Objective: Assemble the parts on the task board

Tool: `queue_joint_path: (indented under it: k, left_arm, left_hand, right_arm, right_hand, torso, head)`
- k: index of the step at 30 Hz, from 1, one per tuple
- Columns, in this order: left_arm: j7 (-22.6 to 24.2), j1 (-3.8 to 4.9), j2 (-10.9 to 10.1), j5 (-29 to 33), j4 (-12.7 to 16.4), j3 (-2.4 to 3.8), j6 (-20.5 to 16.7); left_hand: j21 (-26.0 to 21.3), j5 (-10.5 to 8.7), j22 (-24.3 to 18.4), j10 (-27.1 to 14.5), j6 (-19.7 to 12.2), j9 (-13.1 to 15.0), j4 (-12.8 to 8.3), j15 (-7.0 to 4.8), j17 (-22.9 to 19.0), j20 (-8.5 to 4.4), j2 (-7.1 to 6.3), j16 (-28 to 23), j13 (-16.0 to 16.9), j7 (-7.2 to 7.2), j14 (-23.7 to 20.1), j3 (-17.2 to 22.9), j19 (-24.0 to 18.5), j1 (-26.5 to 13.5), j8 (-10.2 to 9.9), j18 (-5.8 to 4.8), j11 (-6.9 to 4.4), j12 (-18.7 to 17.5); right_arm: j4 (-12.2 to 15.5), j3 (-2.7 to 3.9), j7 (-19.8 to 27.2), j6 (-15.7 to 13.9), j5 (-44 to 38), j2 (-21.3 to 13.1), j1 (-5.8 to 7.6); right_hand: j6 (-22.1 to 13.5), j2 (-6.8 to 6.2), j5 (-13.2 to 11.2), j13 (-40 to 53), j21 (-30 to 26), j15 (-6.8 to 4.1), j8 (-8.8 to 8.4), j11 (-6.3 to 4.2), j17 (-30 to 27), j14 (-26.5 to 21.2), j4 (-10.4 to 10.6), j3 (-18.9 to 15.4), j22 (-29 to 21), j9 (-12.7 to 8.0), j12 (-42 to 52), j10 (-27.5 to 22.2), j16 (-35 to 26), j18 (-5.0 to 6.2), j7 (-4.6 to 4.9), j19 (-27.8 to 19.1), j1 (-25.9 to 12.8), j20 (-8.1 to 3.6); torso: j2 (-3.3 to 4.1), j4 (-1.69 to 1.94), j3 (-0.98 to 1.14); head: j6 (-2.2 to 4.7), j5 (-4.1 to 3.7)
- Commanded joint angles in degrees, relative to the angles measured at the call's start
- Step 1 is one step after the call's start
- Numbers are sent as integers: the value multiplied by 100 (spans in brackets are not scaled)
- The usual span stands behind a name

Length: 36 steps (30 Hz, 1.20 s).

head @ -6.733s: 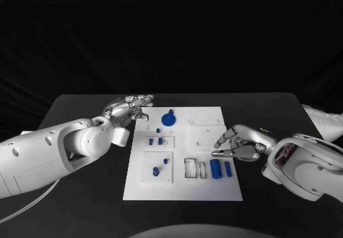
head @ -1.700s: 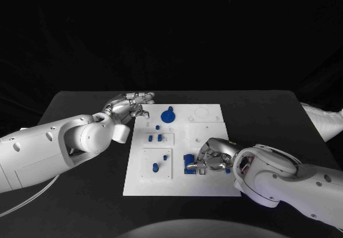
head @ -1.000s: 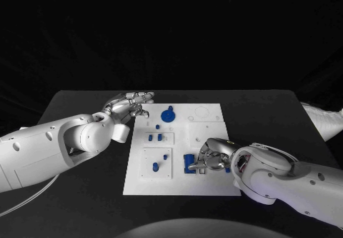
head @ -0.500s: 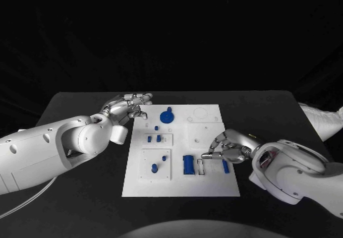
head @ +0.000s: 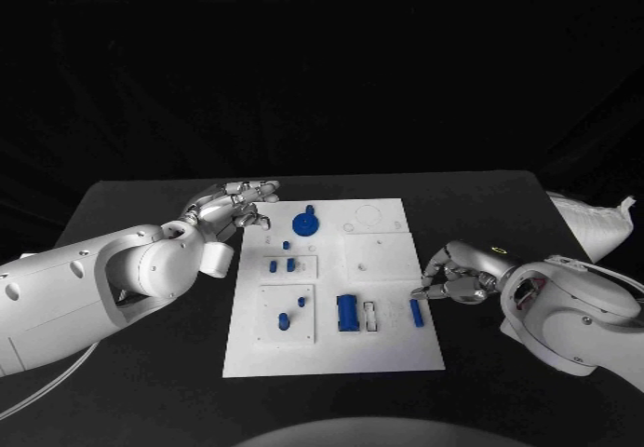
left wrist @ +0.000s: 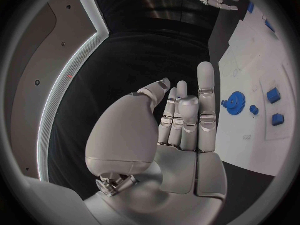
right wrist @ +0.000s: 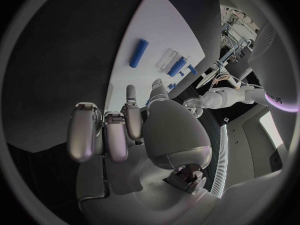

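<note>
A black table (head: 148,372) under dark surroundings carries the white task board (head: 336,358). Nearest, the wide blue cylinder (head: 348,312) sits in its slot, an empty slot beside it, and the slim blue cylinder (head: 416,312) lies loose by the board's right edge. The right hand (head: 456,279) hovers just beside that cylinder, fingers curled in, holding nothing. It probably should pinch the slim cylinder at mid-length and keep it parallel to the empty slot. Farther off sits the blue gear (head: 306,223); beside it the left hand (head: 231,205) waits with fingers extended, empty.
</note>
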Motion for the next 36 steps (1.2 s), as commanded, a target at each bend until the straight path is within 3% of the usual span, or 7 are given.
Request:
queue_joint_path:
  k: [1,14,26,32,34,36]
  left_arm:
    - [30,2,16,-21,4,2,115]
    - [25,2,6,-21,8,1,137]
    - [22,2,0,-21,9,1,141]
    - [21,2,0,-21,10,1,143]
    - [20,2,-1,-21,8,1,144]
    - [18,2,-3,-21,8,1,144]
  left_hand:
    - [-25,7,-7,-44,-43,-8,24,0,-9,29,-3,-20,-2,-2,-30,22,-24,-39,15,100,-10,20]
    - [-25,7,-7,-44,-43,-8,24,0,-9,29,-3,-20,-2,-2,-30,22,-24,-39,15,100,-10,20]
    - [-25,7,-7,-44,-43,-8,24,0,-9,29,-3,-20,-2,-2,-30,22,-24,-39,15,100,-10,20]
    - [-25,7,-7,-44,-43,-8,24,0,-9,29,-3,-20,-2,-2,-30,22,-24,-39,15,100,-10,20]
    - [-25,7,-7,-44,-43,-8,24,0,-9,29,-3,-20,-2,-2,-30,22,-24,-39,15,100,-10,20]
    - [-25,7,-7,-44,-43,-8,24,0,-9,29,-3,-20,-2,-2,-30,22,-24,-39,15,100,-10,20]
  right_arm:
    - [-21,-15,-400,521,-634,18,-56]
    - [-112,-32,-409,718,-725,231,-313]
    - [-128,-33,-371,624,-875,366,-357]
    - [-159,-33,-490,830,-1050,433,-374]
    - [-170,-33,-569,978,-1160,465,-382]
    - [-185,-33,-618,1085,-1245,501,-391]
  right_hand:
    - [10,72,-35,-564,23,45,-37,4,1004,493,15,-9,13,-9,20,49,17,-66,5,1,80,31]
    - [-32,82,-38,-609,23,54,-114,16,994,491,60,5,15,-48,-62,24,9,-65,22,1,31,40]
    - [-3,100,-23,-578,39,56,-135,14,1016,496,41,44,40,-66,-19,43,23,-69,18,9,75,43]
    - [13,99,-30,-583,35,56,-186,16,1009,495,-30,108,35,-104,-37,39,18,-67,24,7,185,45]
    - [6,110,-193,-593,26,58,-242,23,1002,493,-116,192,24,-142,-63,28,12,-65,35,2,318,45]
    - [25,139,-577,-597,21,65,-301,25,998,491,-208,359,21,-188,-81,19,8,-63,37,-1,479,41]
  torso:
    - [1,13,-1]
    - [5,12,-2]
    - [3,12,-4]
    - [4,14,-2]
    - [4,13,4]
    - [5,14,3]
  head:
    - [5,-22]
    - [-21,-2]
    - [-43,9]
    - [-64,18]
    - [-76,28]
    - [-85,24]
